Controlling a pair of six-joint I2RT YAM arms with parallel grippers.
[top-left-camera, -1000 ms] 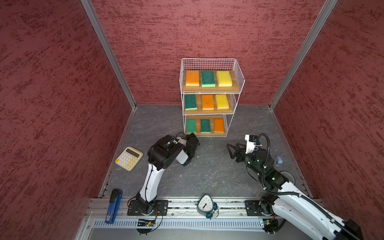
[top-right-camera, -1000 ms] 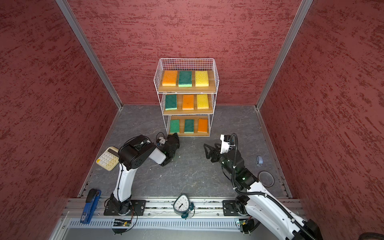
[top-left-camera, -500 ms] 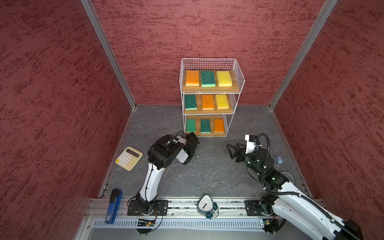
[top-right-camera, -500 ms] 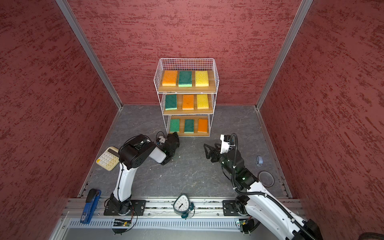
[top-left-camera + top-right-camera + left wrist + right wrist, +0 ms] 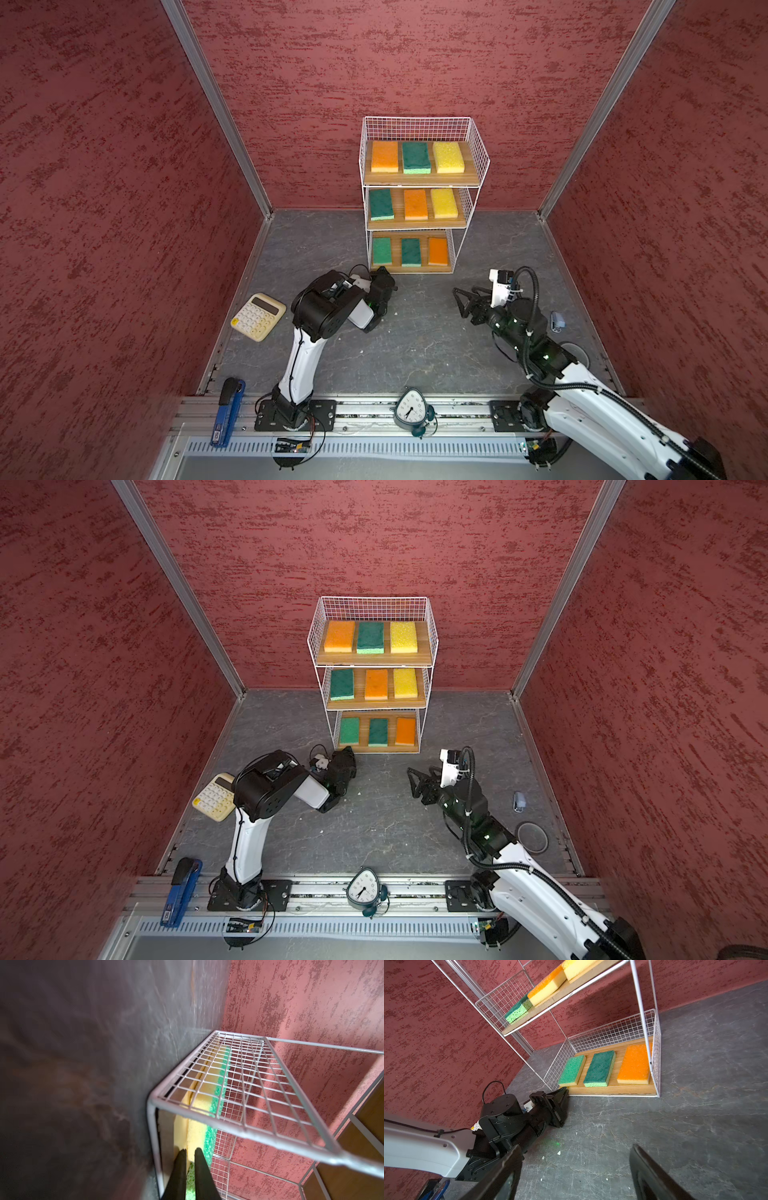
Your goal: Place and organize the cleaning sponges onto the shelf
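left gripper (image 5: 189, 1154) narrow, tips at leftmost green sponge (image 5: 572, 1071) on lowest tier of shelf (image 5: 417, 129) | right gripper (image 5: 575, 1147) wide, empty

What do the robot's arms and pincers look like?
Both arms have white shells and black joint housings. The left arm carries a thin black wire; the right arm has a ribbed black hose and a green light. The left pincer and right pincer have black tapering fingers.

The shelf (image 5: 417, 118) is found at twelve o'clock; three sponges (image 5: 415, 157) are laid side by side on each of its three levels. The calculator (image 5: 258, 316) is spotted at nine, the clock (image 5: 410, 412) at six on the rail (image 5: 361, 409), the stapler (image 5: 227, 409) at seven
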